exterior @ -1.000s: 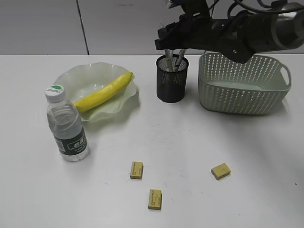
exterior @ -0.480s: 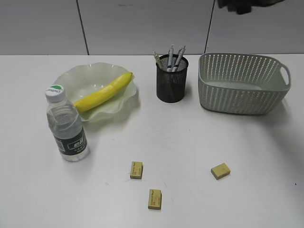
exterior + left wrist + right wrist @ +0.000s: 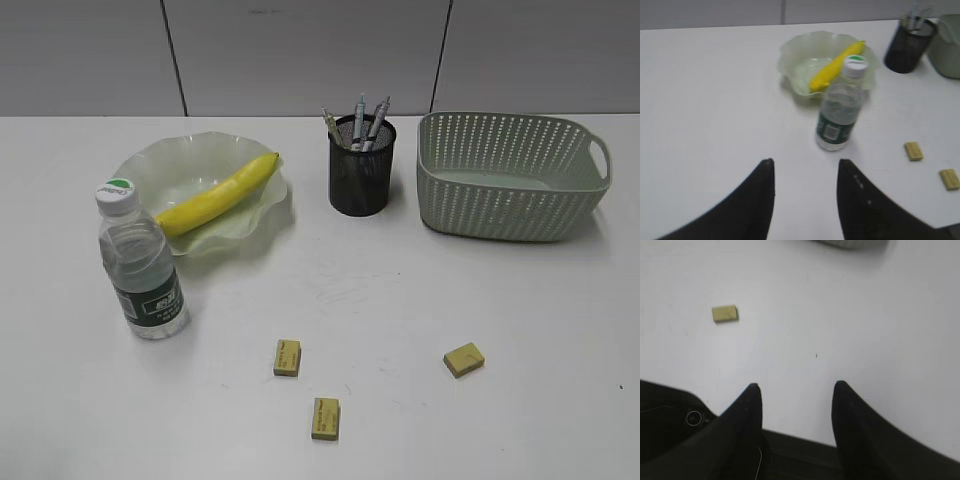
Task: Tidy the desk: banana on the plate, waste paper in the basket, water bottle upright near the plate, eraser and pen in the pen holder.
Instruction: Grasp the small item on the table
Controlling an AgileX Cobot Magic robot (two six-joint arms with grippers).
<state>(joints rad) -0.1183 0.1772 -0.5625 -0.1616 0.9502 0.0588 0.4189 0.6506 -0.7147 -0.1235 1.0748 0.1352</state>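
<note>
Two hands hang over the table, holding nothing. Left hand has its fingers spread; just ahead stands the water bottle, with the banana on the plate behind it. Right hand is spread too, an eraser ahead to its left.

Behind the white bench stands a pale grey wall of flat panels, divided by two thin dark vertical seams. The light is even and soft, giving only weak shadows on the bench.
</note>
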